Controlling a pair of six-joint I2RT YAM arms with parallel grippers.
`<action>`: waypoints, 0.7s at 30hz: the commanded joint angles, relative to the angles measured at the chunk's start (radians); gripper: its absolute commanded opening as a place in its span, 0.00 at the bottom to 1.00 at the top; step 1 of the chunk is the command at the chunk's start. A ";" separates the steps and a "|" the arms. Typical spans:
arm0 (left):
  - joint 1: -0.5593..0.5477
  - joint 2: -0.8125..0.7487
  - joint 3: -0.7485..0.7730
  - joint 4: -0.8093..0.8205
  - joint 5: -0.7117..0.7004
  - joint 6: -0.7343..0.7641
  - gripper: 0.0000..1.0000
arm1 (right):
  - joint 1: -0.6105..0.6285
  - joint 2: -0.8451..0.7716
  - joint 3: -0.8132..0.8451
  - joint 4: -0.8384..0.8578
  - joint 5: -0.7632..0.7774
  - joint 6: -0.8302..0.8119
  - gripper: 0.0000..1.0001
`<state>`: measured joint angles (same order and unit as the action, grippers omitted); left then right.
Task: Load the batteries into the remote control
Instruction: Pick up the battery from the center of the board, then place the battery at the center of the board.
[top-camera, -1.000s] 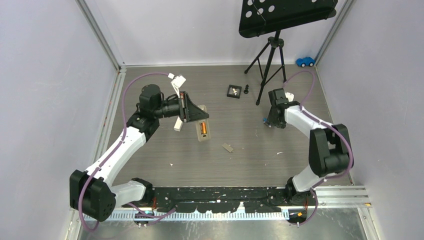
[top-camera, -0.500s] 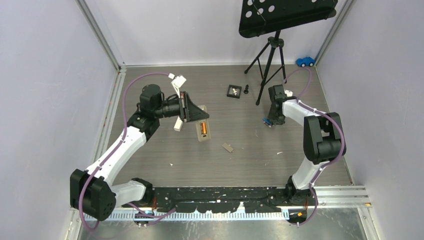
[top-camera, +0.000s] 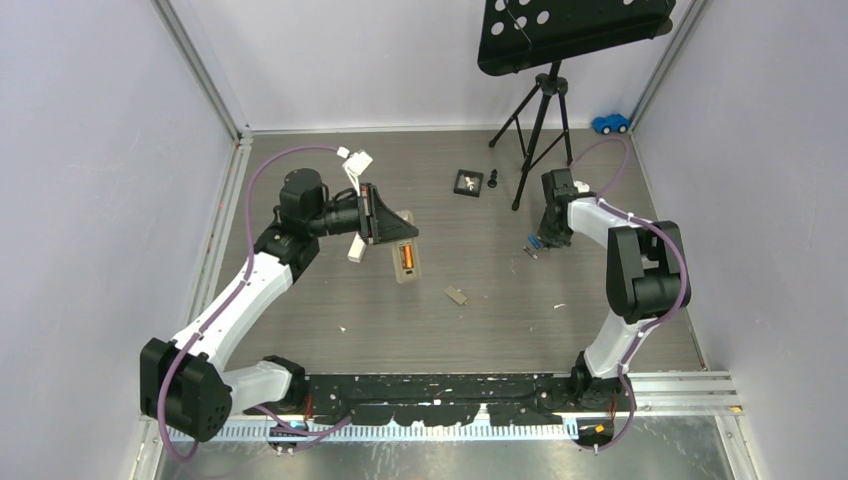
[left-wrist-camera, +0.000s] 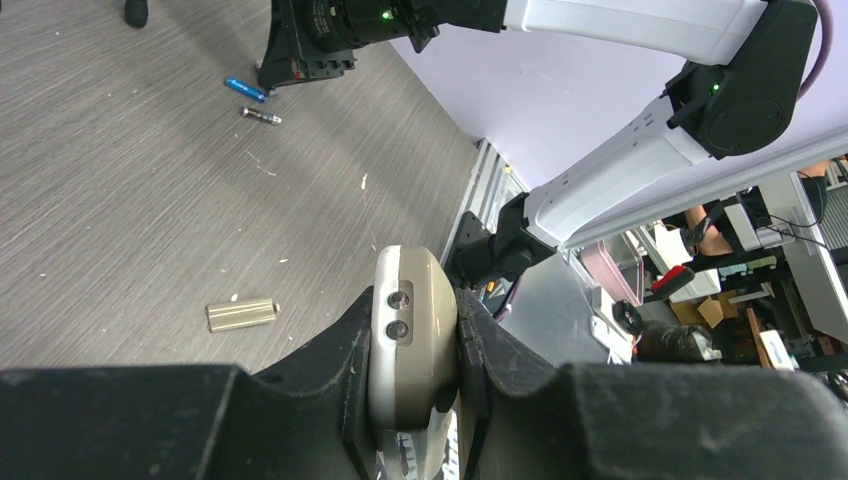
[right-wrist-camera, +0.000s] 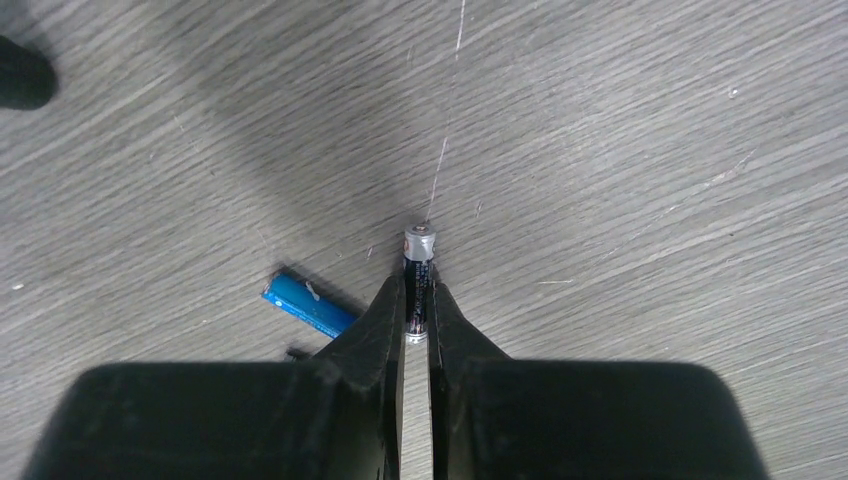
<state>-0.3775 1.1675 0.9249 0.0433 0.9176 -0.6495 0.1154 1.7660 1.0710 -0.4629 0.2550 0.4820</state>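
A dark battery (right-wrist-camera: 418, 272) with a silver tip is lying just beyond the fingertips of the right gripper (right-wrist-camera: 416, 300), low over the right half of the table (right-wrist-camera: 650, 150). A blue battery (right-wrist-camera: 305, 303) is seen lying just beside it. The beige remote control (left-wrist-camera: 410, 330) is clamped between the fingers of the left gripper (left-wrist-camera: 412, 352) over the table's left half, and an orange battery (top-camera: 405, 258) is seated in its open compartment. A small beige plate (top-camera: 456, 295) is seen lying flat near the table's middle.
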 joint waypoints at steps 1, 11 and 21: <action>0.000 -0.014 0.002 0.016 0.014 -0.005 0.00 | -0.008 -0.065 -0.004 0.011 0.004 0.070 0.07; 0.000 -0.015 -0.020 -0.014 -0.098 -0.011 0.00 | 0.146 -0.436 -0.255 0.140 -0.048 0.482 0.06; 0.000 -0.031 -0.065 -0.002 -0.125 -0.017 0.00 | 0.639 -0.565 -0.440 0.043 0.328 1.183 0.01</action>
<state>-0.3775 1.1675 0.8791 0.0032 0.7925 -0.6544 0.6376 1.2785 0.7002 -0.3759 0.3355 1.2751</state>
